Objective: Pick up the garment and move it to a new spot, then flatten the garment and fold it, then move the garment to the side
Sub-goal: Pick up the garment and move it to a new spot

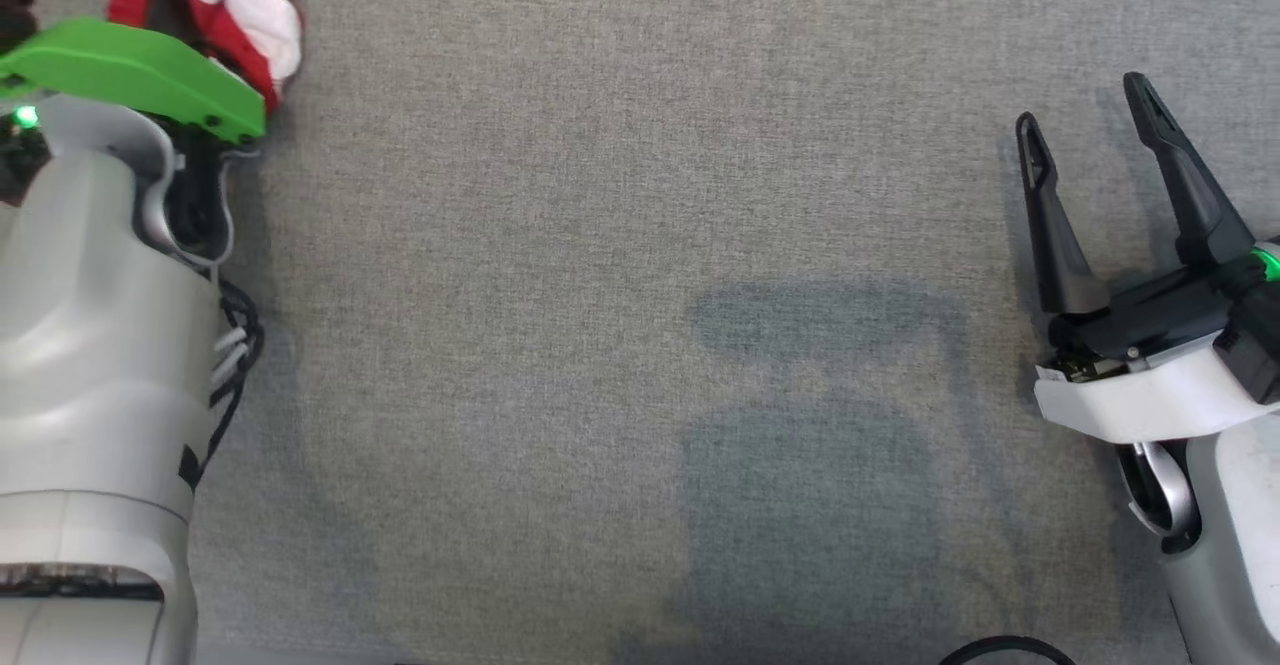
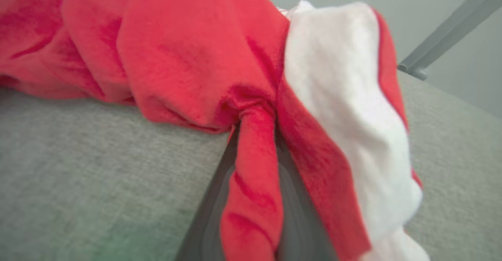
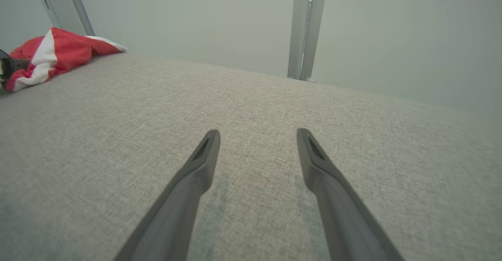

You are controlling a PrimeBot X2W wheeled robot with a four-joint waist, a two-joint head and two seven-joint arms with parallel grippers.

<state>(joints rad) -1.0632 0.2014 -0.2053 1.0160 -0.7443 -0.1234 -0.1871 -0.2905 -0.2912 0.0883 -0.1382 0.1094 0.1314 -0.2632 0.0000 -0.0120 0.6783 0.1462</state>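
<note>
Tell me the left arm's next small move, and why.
Probably a slight lift. The left pincer looks closed on a fold of the red-and-white garment, which lies bunched at the far-left corner of the grey table. The middle of the table offers room to carry it to.

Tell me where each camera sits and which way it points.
Head view: on the head, looking down on the grey table; pale left forearm lower left, open right gripper at right.
Left wrist view: low over the table, facing the red and white garment; the left gripper pinches a red fold.
Right wrist view: low, looking across the table to the far wall; its own spread fingers rise from the bottom.
Shared: all show the garment; head and right wrist views show the right gripper.
</note>
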